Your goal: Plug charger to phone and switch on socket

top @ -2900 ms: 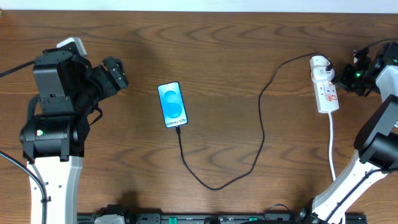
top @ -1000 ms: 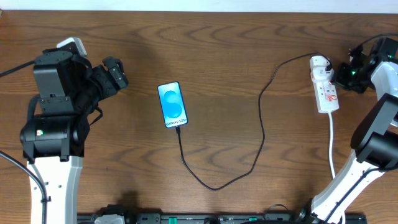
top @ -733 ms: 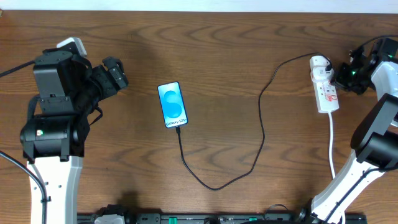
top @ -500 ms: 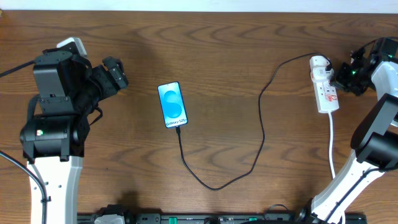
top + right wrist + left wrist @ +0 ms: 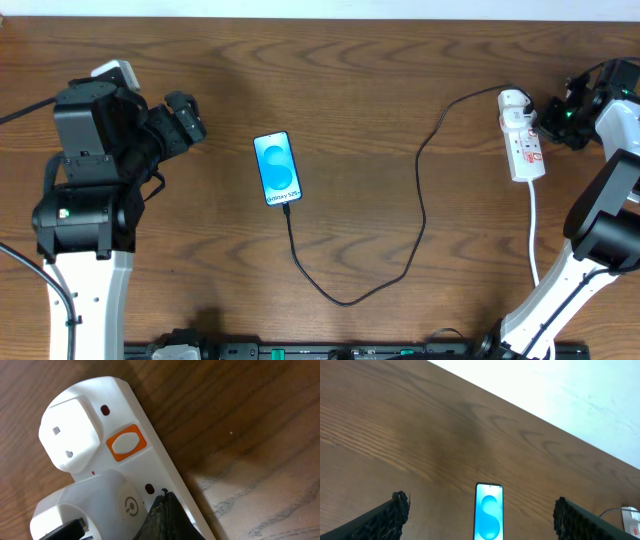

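Observation:
The phone [image 5: 277, 168] lies face up mid-table with its blue screen lit, and it also shows in the left wrist view [image 5: 488, 512]. The charger [image 5: 420, 200], a thin black cable, runs from the phone's near end in a loop to the far end of the socket [image 5: 522, 135]. My left gripper [image 5: 186, 120] hovers left of the phone, open and empty; both fingers [image 5: 395, 512] are spread wide. My right gripper [image 5: 556, 114] is shut beside the socket. Its joined fingertips [image 5: 164, 502] rest over the strip's white face [image 5: 160, 467], below an orange switch [image 5: 125, 443].
A white plug [image 5: 70, 430] and a white adapter with a power symbol [image 5: 117, 505] sit in the strip. The strip's thick white cord [image 5: 533, 235] runs toward the table's front edge. A white wall borders the table's far edge [image 5: 560, 395].
Over nearly three seconds my right gripper has edged left, closer to the socket; in the last second it barely shifts. Phone, cable and left arm are unmoved.

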Tool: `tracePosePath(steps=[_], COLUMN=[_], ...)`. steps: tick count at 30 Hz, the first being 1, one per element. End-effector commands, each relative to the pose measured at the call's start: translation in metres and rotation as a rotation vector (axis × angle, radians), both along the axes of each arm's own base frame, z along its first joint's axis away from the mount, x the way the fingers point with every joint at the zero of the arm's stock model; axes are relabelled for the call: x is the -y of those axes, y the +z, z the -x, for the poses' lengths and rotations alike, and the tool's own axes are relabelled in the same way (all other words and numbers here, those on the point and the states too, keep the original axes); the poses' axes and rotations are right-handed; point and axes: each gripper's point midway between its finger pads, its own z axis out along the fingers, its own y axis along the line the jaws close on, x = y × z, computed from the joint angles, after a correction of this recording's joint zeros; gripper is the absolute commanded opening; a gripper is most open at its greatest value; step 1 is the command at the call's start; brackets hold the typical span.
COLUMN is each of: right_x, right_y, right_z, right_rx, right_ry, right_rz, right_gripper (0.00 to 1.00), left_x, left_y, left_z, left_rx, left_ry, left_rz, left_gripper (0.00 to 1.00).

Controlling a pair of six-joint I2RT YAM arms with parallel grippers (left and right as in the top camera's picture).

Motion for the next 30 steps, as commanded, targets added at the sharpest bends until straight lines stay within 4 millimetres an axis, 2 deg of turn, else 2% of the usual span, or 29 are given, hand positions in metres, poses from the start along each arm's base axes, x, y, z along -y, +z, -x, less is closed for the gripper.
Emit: tracePosePath(steps=[1,6,13,20,27,30], right_x=[-0.061,-0.056,-0.071,-0.079,-0.067,-0.046], right_y=[-0.017,-0.016,-0.01,-0.014,-0.021,-0.024], right_z=[-0.006,-0.004,-0.003,0.003,0.008,0.006], right_rx=[0.003,0.002,0.018,-0.017,-0.053,-0.049], right_ry=[0.081,0.064,0.105,0.125,0.101,0.073], right_rz=[-0.21,-0.224,-0.294,-0.287,-0.223,-0.147], right_gripper=[0.01,0.01,0.01,0.01,0.01,0.01], left_x=[-0.005,-0.005,-0.005,-0.005,-0.005,-0.005], left_y=[-0.002,-0.002,-0.002,-0.002,-0.002,-0.002], left_z=[0.0,0.0,0.0,0.0,0.0,0.0], left_rx=[-0.006,-0.006,-0.006,-0.006,-0.006,-0.006], left_ry=[0.02,0.02,0.02,0.02,0.02,0.02], left_rz=[-0.014,-0.014,-0.014,-0.014,-0.014,-0.014], left_gripper=[0.93,0.94,0.94,0.93,0.94,0.94])
